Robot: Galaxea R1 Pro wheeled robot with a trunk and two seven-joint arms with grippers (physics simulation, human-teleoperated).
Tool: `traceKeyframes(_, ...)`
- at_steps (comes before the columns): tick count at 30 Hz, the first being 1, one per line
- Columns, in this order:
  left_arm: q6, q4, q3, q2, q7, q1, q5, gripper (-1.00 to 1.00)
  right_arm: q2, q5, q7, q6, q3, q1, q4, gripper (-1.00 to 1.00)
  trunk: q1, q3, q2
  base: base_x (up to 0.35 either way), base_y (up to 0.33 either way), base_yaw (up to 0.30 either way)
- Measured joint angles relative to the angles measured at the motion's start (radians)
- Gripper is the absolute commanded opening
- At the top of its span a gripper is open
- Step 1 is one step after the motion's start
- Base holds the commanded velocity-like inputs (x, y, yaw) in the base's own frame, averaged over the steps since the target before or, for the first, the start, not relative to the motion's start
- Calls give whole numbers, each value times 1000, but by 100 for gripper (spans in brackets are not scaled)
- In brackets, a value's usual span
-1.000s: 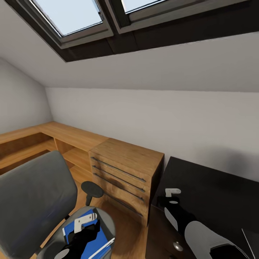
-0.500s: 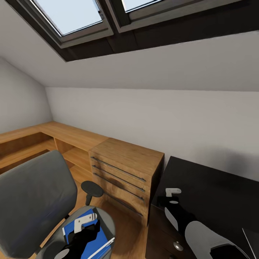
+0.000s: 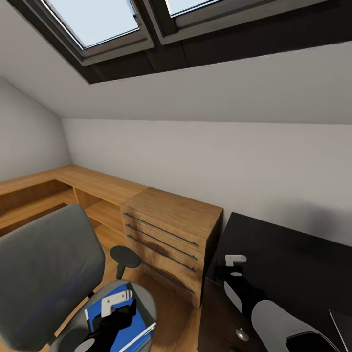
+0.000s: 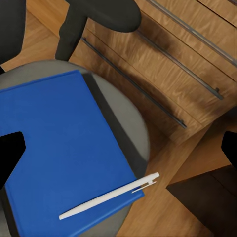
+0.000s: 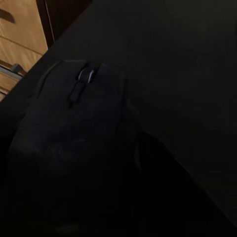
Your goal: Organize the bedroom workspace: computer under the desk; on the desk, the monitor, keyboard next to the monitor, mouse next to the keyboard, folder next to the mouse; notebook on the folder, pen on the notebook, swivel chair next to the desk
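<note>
Over the swivel chair (image 3: 46,274) now, and the left gripper (image 3: 116,302) hangs just above the seat, right over the blue folder (image 3: 128,328). From the left wrist camera the folder (image 4: 64,153) lies flat and covers most of the round grey seat (image 4: 129,123), one long edge near the seat's rim on the drawer side. A white pen (image 4: 109,196) lies slanted across the folder's corner, its tip poking out past the folder's edge and past the seat's rim. The gripper's two dark fingers (image 4: 11,150) show far apart at either edge of that view, so the jaws are spread wide with nothing between them. The chair's black armrest (image 3: 125,256) stands between the seat and the wooden drawer unit (image 3: 171,239), which stands against the end of the black desk (image 3: 283,259).

Across to the right: the right gripper (image 3: 235,266) is over the desk top close to its corner by the wooden drawers. The right wrist camera looks down on a dark mouse (image 5: 74,143) lying on the black desk (image 5: 187,64), very close under the lens. Whether those jaws are parted or closed, I cannot tell; it is too dark there.
</note>
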Motion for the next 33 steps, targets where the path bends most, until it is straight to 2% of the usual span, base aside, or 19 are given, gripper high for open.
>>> traceKeyframes(3, 0, 1, -2, 0, 0, 0, 0, 100, 0, 0, -1, -1, 0, 0, 0, -100, 0, 0, 0, 0, 0, 0)
traceKeyframes(9, 0, 2, -3, 0, 0, 0, -2, 100, -3, -4, 1, -53, -2, 0, -2, -100, 0, 0, 0, 0, 0, 0)
traceKeyframes(15, 0, 2, -3, 1, 0, 0, -2, 100, -12, -6, 1, -53, -4, 1, -49, -100, -23, 19, 42, 0, 0, 0)
traceKeyframes(17, 0, 2, -3, 1, 0, 0, -3, 100, -23, -23, 0, -51, -6, 2, -87, -100, -31, 25, 56, 0, 0, 0)
traceKeyframes(19, 0, 3, -3, 1, 0, 0, -4, 100, -37, -66, 0, -36, -10, 4, -133, -100, -38, 31, 70, 0, 0, 0)
traceKeyframes(22, -1, 3, -3, 2, 0, 0, -5, 100, -76, -162, 0, 48, -12, 23, -269, -100, -50, 41, 91, 0, 0, 0)
traceKeyframes(24, -1, 2, -3, 2, 0, 0, -6, 100, -121, -240, 1, 129, -11, 95, -443, -100, -57, 47, 105, 0, 0, 0)
traceKeyframes(25, -2, 3, -3, 2, 0, 0, -7, 100, -151, -285, 0, 177, -10, 173, -610, -100, -61, 50, 112, 0, 0, 0)
traceKeyframes(26, -2, 3, -3, 2, 0, 0, -8, 100, -162, -305, -2, 203, -10, 216, -707, -100, -65, 53, 119, 0, 0, 0)
traceKeyframes(29, -2, 3, -3, 2, 0, 0, -8, 100, -175, -350, -16, 258, -33, 319, -913, -100, -77, 63, 140, 0, 0, 0)
traceKeyframes(30, -2, 3, -3, 2, 0, 0, -8, 100, -178, -380, -22, 270, -49, 371, -1015, -100, -81, 66, 147, 0, 0, 0)
traceKeyframes(31, -2, 3, -3, 2, 0, 0, -8, 100, -178, -398, -25, 274, -55, 395, -1063, -100, -84, 69, 154, 0, 0, 0)
traceKeyframes(32, -2, 3, -3, 2, 0, 0, -8, 100, -179, -475, -27, 279, -86, 433, -1148, -100, -88, 72, 161, 0, 0, 0)
traceKeyframes(33, -2, 3, -3, 2, 0, 0, -8, 100, -179, -494, -28, 280, -93, 438, -1158, -100, -92, 75, 168, 0, 0, 0)
